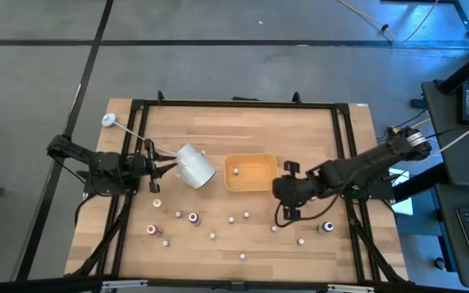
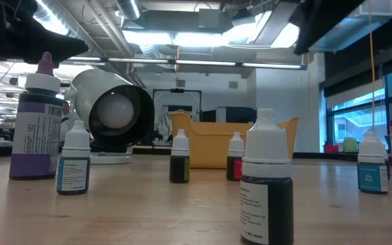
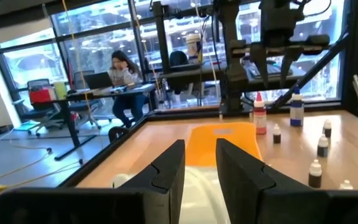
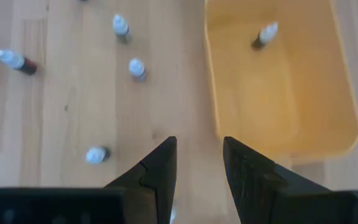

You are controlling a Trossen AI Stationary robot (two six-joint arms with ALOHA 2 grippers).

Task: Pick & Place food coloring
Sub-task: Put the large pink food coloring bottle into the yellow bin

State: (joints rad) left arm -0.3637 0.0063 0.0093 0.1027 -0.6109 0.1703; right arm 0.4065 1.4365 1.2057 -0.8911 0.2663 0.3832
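Note:
Several tiny food coloring bottles [image 1: 194, 218] stand scattered on the near half of the wooden table [image 1: 316, 122]; some show close up in the low view [image 2: 267, 184]. One bottle [image 4: 265, 35] lies inside the orange tray [image 4: 278, 93]. My right gripper [image 4: 199, 149] hovers by the tray's near right corner [image 1: 282, 192], pointing steeply down. Its fingers are narrowly apart and only bare wood shows between the tips. My left gripper [image 1: 163, 167], at the table's left, is part open at a white desk lamp's head. My left gripper holds nothing and points at the lamp head's left end [image 1: 177, 161], fingers level and coming from the table's left. The lamp head's white wall [image 3: 197, 186] shows between the two fingers. They pinch nothing. The lamp's head is tilted above the table, its dark-rimmed round end [image 2: 118, 112] facing the near edge.
A black frame [image 1: 218, 103] borders the table. A larger purple bottle [image 2: 38, 122] stands near left and a blue one [image 1: 327, 227] near right, under my right arm. Bare wood lies along the far side behind the tray.

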